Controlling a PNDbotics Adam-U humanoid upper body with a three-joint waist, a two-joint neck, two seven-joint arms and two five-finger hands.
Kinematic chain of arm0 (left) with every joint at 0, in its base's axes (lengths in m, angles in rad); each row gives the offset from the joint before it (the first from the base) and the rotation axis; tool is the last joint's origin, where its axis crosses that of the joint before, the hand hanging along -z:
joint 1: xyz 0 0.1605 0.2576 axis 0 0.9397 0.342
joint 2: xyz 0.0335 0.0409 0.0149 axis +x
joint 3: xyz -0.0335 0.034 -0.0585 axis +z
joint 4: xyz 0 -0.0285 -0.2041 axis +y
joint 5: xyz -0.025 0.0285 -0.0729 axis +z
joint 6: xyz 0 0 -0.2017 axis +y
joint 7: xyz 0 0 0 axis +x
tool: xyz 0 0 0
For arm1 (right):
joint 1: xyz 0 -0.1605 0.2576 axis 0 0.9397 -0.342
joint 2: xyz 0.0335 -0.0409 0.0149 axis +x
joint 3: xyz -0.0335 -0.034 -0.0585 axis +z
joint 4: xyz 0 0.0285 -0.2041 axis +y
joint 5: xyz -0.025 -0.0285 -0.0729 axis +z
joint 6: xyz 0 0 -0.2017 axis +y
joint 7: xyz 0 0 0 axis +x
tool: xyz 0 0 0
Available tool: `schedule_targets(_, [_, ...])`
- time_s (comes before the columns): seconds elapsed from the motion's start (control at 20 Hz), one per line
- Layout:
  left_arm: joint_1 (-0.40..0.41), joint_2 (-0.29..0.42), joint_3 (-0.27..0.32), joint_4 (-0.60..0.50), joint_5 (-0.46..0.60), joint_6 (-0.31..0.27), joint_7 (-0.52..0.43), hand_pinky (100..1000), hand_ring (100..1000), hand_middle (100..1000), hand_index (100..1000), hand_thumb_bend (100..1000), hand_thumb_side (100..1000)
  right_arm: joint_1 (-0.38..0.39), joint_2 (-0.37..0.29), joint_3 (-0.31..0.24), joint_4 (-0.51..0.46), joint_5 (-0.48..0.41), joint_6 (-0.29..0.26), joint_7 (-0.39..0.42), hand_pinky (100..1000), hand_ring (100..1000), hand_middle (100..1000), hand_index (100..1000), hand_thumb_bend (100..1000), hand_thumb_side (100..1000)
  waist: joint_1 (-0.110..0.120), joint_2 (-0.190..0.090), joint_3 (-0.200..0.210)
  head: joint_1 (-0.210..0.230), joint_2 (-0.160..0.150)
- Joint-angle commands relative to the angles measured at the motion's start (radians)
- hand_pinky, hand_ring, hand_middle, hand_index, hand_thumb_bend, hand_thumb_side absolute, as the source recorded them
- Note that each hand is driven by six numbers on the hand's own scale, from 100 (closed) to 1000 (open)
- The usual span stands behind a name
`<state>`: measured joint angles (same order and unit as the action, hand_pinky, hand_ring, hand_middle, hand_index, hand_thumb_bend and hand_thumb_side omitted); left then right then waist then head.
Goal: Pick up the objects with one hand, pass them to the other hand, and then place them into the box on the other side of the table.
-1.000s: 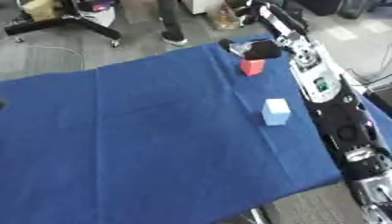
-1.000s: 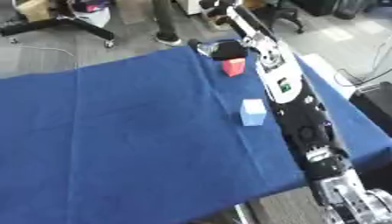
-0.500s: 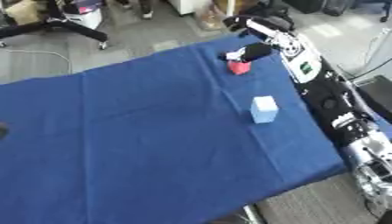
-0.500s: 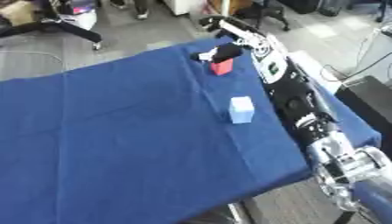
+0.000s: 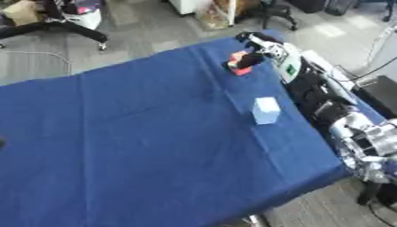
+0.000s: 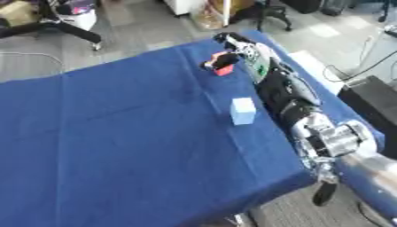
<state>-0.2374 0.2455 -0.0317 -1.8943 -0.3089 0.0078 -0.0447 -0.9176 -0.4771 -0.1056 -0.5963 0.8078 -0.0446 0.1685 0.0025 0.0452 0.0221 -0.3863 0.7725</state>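
One hand is in play, the robot's right hand [image 5: 256, 53], sitting in the upper right of the frame near the far edge of the table [image 5: 116, 146]. Its dark fingers are open by a small red block [image 5: 238, 62], so it's not holding that one; the block sits right at the fingertips, on the blue cloth. The arm [image 5: 325, 102] runs from there down the right side of the frame, black with silver joints, all the way to the lower right corner.

Next out from the hand is a light blue block [image 5: 266, 110], standing upright on the cloth right of centre, just beside the forearm but apart from it, and well apart from the red block. Nothing is touching it.

Everything sits on a table covered in plain blue cloth that fills most of the frame and lies askew, with its near corner at the lower right, by the arm.

Beyond the far edge there's grey floor, with the black legs of an office chair [image 5: 54, 26] in the upper left corner and some cardboard-coloured stuff [image 5: 213, 13] at the top centre. A dark box-like thing [image 5: 380, 91] shows at the right edge next to the arm.
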Motion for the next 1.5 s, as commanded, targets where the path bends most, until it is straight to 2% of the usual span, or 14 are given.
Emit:
schedule_targets(0.05, [-0.020, 0.002, -0.004, -0.012, -0.002, -0.001, -0.006, 769, 567, 581, 776, 802, 431, -0.035, -0.020, -0.020, 0.039, 0.041, 0.063, -0.076, 829, 883, 887, 937, 506, 420, 0.008, 0.009, 0.009, -0.014, -0.003])
schedule_targets(0.25, [-0.026, -0.003, -0.008, -0.014, -0.002, -0.002, -0.011, 769, 567, 581, 776, 802, 431, -0.039, -0.027, -0.035, 0.103, 0.057, 0.141, -0.181, 814, 858, 861, 928, 500, 402, 0.011, 0.020, 0.029, -0.028, -0.003])
schedule_targets(0.5, [-0.027, -0.006, -0.006, -0.015, -0.003, 0.001, -0.008, 768, 565, 580, 776, 799, 431, -0.033, -0.035, -0.032, 0.159, 0.030, 0.173, -0.255, 788, 815, 816, 899, 484, 368, 0.009, 0.030, 0.037, -0.036, -0.003])
schedule_targets(0.7, [-0.028, -0.009, -0.008, -0.014, -0.005, 0.001, -0.009, 767, 564, 579, 775, 796, 432, -0.030, -0.038, -0.030, 0.174, 0.004, 0.187, -0.325, 748, 740, 680, 811, 401, 280, 0.008, 0.033, 0.037, -0.036, -0.003])
schedule_targets(0.8, [-0.028, -0.010, -0.008, -0.015, -0.006, 0.001, -0.009, 767, 564, 579, 776, 797, 432, -0.029, -0.037, -0.028, 0.175, -0.007, 0.191, -0.363, 736, 716, 630, 761, 362, 233, 0.009, 0.034, 0.038, -0.039, -0.003])
schedule_targets(0.85, [-0.028, -0.011, -0.008, -0.015, -0.006, 0.001, -0.008, 767, 564, 579, 776, 797, 431, -0.028, -0.037, -0.028, 0.174, -0.012, 0.192, -0.381, 722, 690, 577, 707, 318, 181, 0.010, 0.034, 0.038, -0.041, -0.003])
schedule_targets(1.0, [-0.027, -0.013, -0.007, -0.014, -0.006, 0.002, -0.006, 767, 564, 579, 775, 796, 432, -0.027, -0.034, -0.027, 0.170, -0.026, 0.189, -0.434, 704, 654, 510, 633, 281, 130, 0.011, 0.033, 0.038, -0.043, -0.003])
schedule_targets(1.1, [-0.027, -0.014, -0.007, -0.013, -0.006, 0.003, -0.006, 767, 564, 579, 775, 796, 432, -0.026, -0.032, -0.026, 0.167, -0.034, 0.182, -0.459, 698, 641, 493, 615, 275, 115, 0.012, 0.032, 0.038, -0.045, -0.003])
schedule_targets(1.2, [-0.027, -0.015, -0.007, -0.013, -0.006, 0.002, -0.005, 766, 564, 579, 775, 797, 430, -0.026, -0.031, -0.024, 0.168, -0.040, 0.177, -0.475, 697, 639, 493, 616, 307, 128, 0.011, 0.032, 0.039, -0.046, -0.003])
schedule_targets(1.3, [-0.027, -0.015, -0.006, -0.012, -0.006, 0.003, -0.005, 766, 563, 579, 775, 797, 431, -0.027, -0.030, -0.022, 0.164, -0.044, 0.168, -0.483, 692, 632, 480, 600, 292, 100, 0.011, 0.032, 0.040, -0.048, -0.003])
schedule_targets(1.5, [-0.027, -0.016, -0.005, -0.012, -0.007, 0.003, -0.003, 766, 563, 579, 774, 798, 430, -0.030, -0.029, -0.021, 0.151, -0.042, 0.151, -0.497, 682, 617, 453, 563, 284, 100, 0.010, 0.032, 0.041, -0.050, -0.003])
